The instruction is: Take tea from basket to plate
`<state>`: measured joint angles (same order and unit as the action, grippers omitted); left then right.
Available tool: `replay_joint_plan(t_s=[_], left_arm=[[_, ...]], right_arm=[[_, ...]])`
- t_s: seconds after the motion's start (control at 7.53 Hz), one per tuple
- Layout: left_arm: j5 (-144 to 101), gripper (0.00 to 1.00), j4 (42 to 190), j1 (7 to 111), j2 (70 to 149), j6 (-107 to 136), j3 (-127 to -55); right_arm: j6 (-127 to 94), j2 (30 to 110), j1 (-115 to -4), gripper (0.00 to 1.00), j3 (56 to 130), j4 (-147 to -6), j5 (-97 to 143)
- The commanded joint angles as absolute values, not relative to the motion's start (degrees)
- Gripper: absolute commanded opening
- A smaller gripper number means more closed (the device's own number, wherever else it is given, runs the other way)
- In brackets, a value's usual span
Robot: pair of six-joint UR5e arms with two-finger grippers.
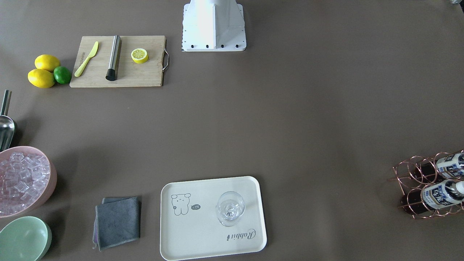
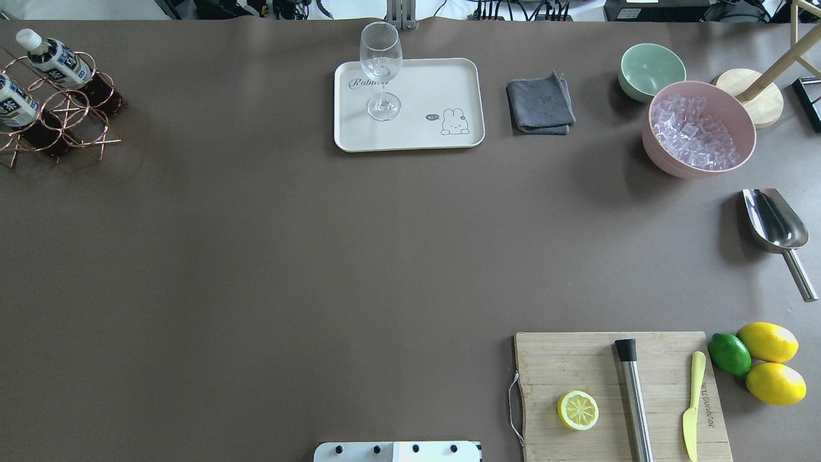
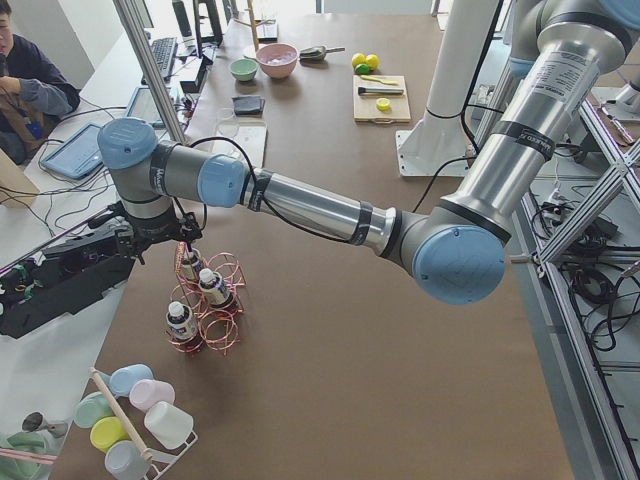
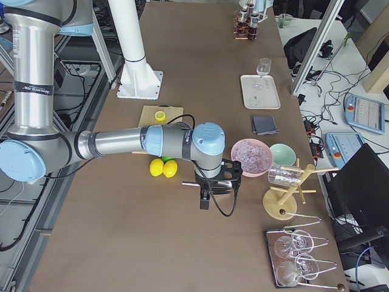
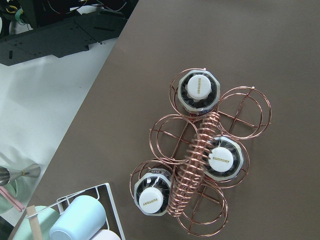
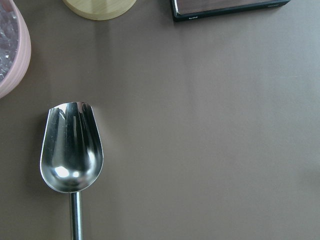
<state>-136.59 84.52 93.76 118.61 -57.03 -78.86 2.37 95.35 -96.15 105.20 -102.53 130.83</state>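
Note:
Three tea bottles [image 5: 199, 86] with white caps stand in the copper wire basket [image 5: 247, 112] at the table's far left corner [image 2: 70, 128]. In the left wrist view I look straight down on them, and no fingers show. In the exterior left view my left gripper [image 3: 165, 240] hangs just above the basket; it is open. The cream plate [image 2: 436, 83] lies at the far middle with a clear stemmed glass [image 2: 381, 70] standing on it. My right gripper [image 4: 217, 185] hovers over the table near the metal scoop [image 6: 71, 150]; it is open.
A pink bowl of ice [image 2: 699, 135], a green bowl [image 2: 651, 67] and a grey cloth [image 2: 540, 106] sit right of the plate. A cutting board [image 2: 577, 359] holds a lemon half, a steel muddler and a knife. Cups [image 5: 80, 220] stand near the basket.

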Motion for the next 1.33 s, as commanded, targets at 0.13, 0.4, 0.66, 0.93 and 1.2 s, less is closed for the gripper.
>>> replay_joint_plan(t_s=[0.13, 0.4, 0.66, 0.93, 1.2], left_arm=[[-137.37, 0.97, 85.08, 90.45, 118.48, -60.45, -78.31], [-137.11, 0.96, 86.65, 89.13, 118.56, -61.95, -78.14], [-136.93, 0.93, 87.36, 88.68, 118.3, -63.97, -77.09], [-136.93, 0.87, 87.36, 89.03, 118.21, -65.47, -76.38], [-136.93, 0.42, 88.85, 88.95, 118.13, -66.09, -76.46]], right_arm=[[2.29, 95.19, -96.15, 1.0, 105.12, -102.57, 130.78], [2.29, 95.27, -96.15, 1.0, 105.12, -102.66, 130.78], [2.37, 95.19, -96.24, 1.0, 105.12, -102.66, 130.78], [2.29, 95.19, -96.33, 1.0, 105.12, -102.66, 130.78], [2.29, 95.19, -96.33, 1.0, 105.12, -102.57, 130.78]])
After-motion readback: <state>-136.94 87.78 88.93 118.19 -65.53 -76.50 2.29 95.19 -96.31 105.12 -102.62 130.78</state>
